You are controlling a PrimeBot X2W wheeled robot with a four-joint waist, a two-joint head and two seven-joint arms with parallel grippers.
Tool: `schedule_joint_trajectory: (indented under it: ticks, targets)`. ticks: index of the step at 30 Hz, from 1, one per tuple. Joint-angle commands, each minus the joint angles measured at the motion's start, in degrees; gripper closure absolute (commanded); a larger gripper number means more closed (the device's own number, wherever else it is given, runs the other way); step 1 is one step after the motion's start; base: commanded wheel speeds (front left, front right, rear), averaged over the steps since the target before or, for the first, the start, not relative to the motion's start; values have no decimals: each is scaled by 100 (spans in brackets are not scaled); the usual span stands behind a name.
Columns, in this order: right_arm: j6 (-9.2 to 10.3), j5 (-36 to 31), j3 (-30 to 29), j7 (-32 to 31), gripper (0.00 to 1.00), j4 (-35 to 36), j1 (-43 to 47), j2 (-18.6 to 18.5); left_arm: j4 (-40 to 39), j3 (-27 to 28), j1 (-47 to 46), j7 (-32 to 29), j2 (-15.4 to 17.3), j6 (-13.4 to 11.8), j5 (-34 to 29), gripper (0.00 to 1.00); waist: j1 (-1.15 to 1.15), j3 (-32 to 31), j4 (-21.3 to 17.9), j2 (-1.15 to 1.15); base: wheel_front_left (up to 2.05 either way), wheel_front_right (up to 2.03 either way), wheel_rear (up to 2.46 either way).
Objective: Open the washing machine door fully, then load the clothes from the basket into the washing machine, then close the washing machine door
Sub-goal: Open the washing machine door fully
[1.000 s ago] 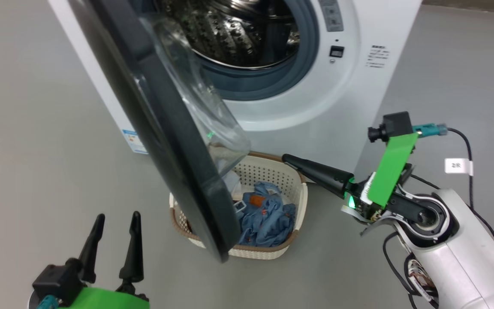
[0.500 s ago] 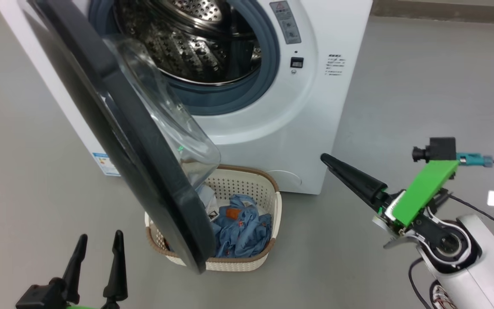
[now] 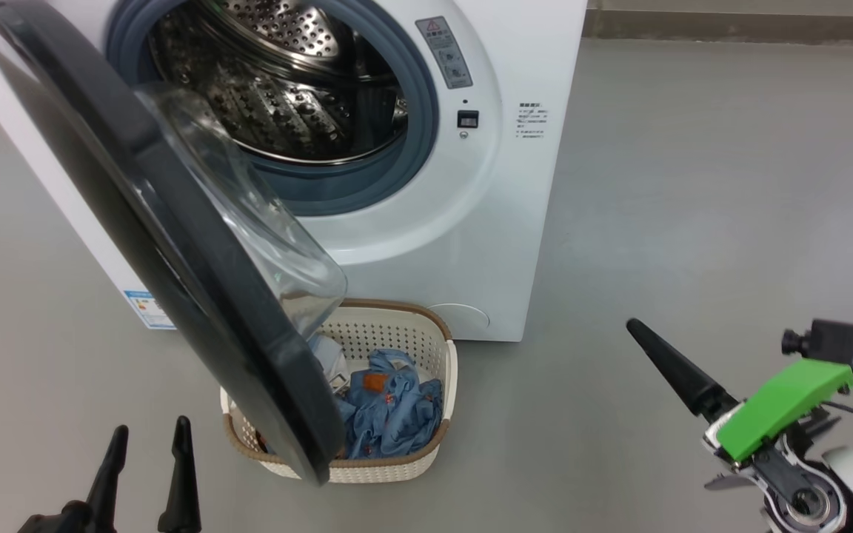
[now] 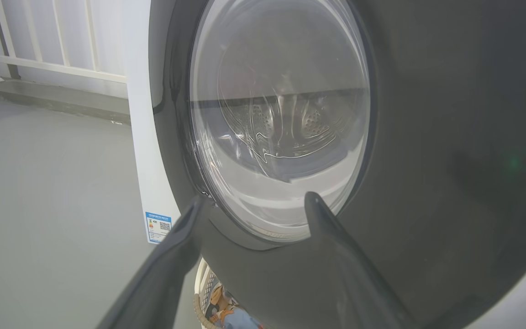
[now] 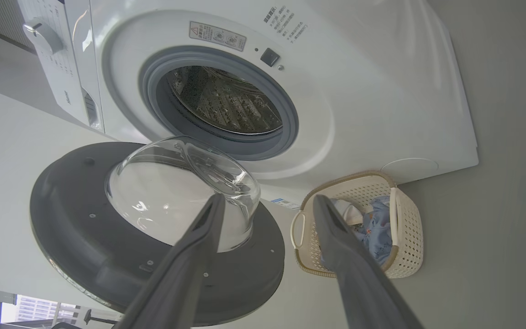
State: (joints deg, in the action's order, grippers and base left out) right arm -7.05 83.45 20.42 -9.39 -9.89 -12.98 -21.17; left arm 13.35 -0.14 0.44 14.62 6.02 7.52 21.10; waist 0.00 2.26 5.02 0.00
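Two grippers stand with their fingers spread and nothing between them. The left gripper points at the outer face of the washing machine door, which rises close ahead of its fingertips. The right gripper is well off to the door's inner side. From it, the basket sits ahead on the floor and the open drum lies beyond that.

The door looks swung wide open, so the first step appears finished. Its lower edge hangs over the near-left part of the basket, and the clothes lie partly behind it. A reach for them from the right gripper's side could knock a finger against the bulging glass or the black rim. A forward nudge from the left gripper would likely swing the door back toward the washing machine rather than open it. The basket is light, and a snagged garment could drag or tip it.

A grey warning sticker with a red triangle sits beside the gasket. A small block of print lies further right, and a blue label with a code square is low on the side. All the writing is too small to read, as is the word on the control panel.
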Motion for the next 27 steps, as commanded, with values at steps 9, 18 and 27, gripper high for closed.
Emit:
schedule_joint_trajectory:
  ticks: [9,18,27]
  targets:
    - [-44,-351,508,1528,0,-61,401,-664,-250,299,18,38,65,-3,-47,0,0,-19,-126,0,0,0,0]
    - [-44,-808,638,2422,0,-357,541,-971,-259,382,49,38,2,-3,-48,0,0,-65,-152,0,0,0,0]
    - [-44,-2260,-416,2437,0,-181,890,-466,-288,408,45,38,-31,-3,-61,0,0,-53,-162,0,0,0,0]
